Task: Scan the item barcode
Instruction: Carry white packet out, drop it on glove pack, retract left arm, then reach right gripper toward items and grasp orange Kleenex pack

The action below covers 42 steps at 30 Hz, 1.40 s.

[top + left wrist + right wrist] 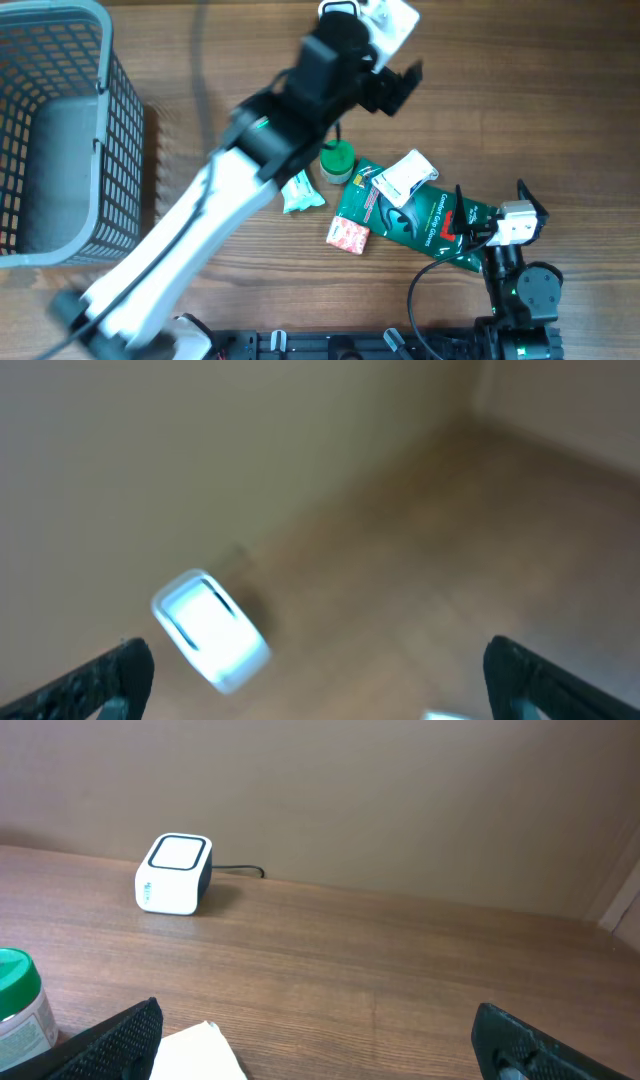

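Smooth black arm [190, 238] — boxy scanner [174, 874]

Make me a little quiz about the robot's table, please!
1. True or false: the left gripper is holding something.
2. What colour is the jar lid? A red, B green, C blue.
3. Fill in: the scanner sits nearer the ___ gripper.
Key: 1 false; 2 B; 3 left.
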Tool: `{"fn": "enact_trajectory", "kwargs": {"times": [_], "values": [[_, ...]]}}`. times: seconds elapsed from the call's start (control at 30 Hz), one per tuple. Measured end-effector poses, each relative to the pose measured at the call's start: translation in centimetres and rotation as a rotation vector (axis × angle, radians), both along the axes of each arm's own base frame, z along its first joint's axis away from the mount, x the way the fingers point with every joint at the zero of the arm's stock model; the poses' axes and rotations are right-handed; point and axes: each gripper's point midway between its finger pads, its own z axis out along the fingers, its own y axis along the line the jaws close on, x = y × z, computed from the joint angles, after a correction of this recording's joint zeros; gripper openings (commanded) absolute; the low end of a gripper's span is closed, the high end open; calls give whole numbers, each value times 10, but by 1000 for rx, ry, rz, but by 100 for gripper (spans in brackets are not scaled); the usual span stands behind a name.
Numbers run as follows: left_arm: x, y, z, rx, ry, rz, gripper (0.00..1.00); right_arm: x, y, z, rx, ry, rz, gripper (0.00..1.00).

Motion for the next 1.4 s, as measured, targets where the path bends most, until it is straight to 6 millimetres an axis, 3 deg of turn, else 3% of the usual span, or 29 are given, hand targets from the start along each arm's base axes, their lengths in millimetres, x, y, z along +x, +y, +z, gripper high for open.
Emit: {"fn": "enact_trajectory", "kwargs": {"times": [0.03, 0.1, 0.13, 0.17, 0.2, 0.27, 0.4, 0.53, 0.63, 0.73, 0.8, 0.9, 0.97, 1.03, 1.1, 1.2, 1.3, 1.33, 1.4], "values": [[-12, 23, 59, -28, -175, 38, 100, 0, 0, 0, 0, 0, 0, 100], [-37, 60, 133, -67, -393, 102, 100, 0, 0, 0, 0, 0, 0, 100], [-63, 91, 176, -66, -525, 146, 100, 0, 0, 0, 0, 0, 0, 100], [-82, 116, 198, -40, -592, 189, 100, 0, 0, 0, 0, 0, 0, 100], [-92, 134, 205, 9, -621, 234, 100, 0, 0, 0, 0, 0, 0, 100], [-98, 170, 200, 160, -620, 366, 100, 0, 0, 0, 0, 0, 0, 100], [-84, 189, 182, 374, -593, 480, 100, 0, 0, 0, 0, 0, 0, 100], [-93, 204, 187, 365, -595, 522, 100, 0, 0, 0, 0, 0, 0, 100], [-108, 235, 199, 320, -608, 590, 100, 0, 0, 0, 0, 0, 0, 100], [-134, 273, 199, 264, -588, 627, 100, 0, 0, 0, 0, 0, 0, 100], [-158, 287, 199, 195, -608, 602, 100, 0, 0, 0, 0, 0, 0, 99], [-213, 294, 193, 99, -703, 519, 100, 0, 0, 0, 0, 0, 0, 100], [-238, 292, 188, 64, -788, 483, 100, 0, 0, 0, 0, 0, 0, 100], [-250, 289, 176, 49, -844, 462, 100, 0, 3, 0, 36, 2, 19, 100], [-250, 288, 155, 50, -885, 464, 100, -2, 19, 0, 209, 21, 106, 100], [-260, 289, 125, 58, -916, 470, 100, -13, 58, 4, 649, 130, 321, 100], [-287, 286, 124, 34, -979, 440, 100, -24, 79, 5, 1026, 288, 420, 100], [-312, 285, 129, 4, -1045, 416, 100, -26, 84, 8, 1093, 314, 450, 100], [-334, 286, 131, -22, -1093, 401, 100, -34, 94, 4, 1142, 394, 493, 100]]}}
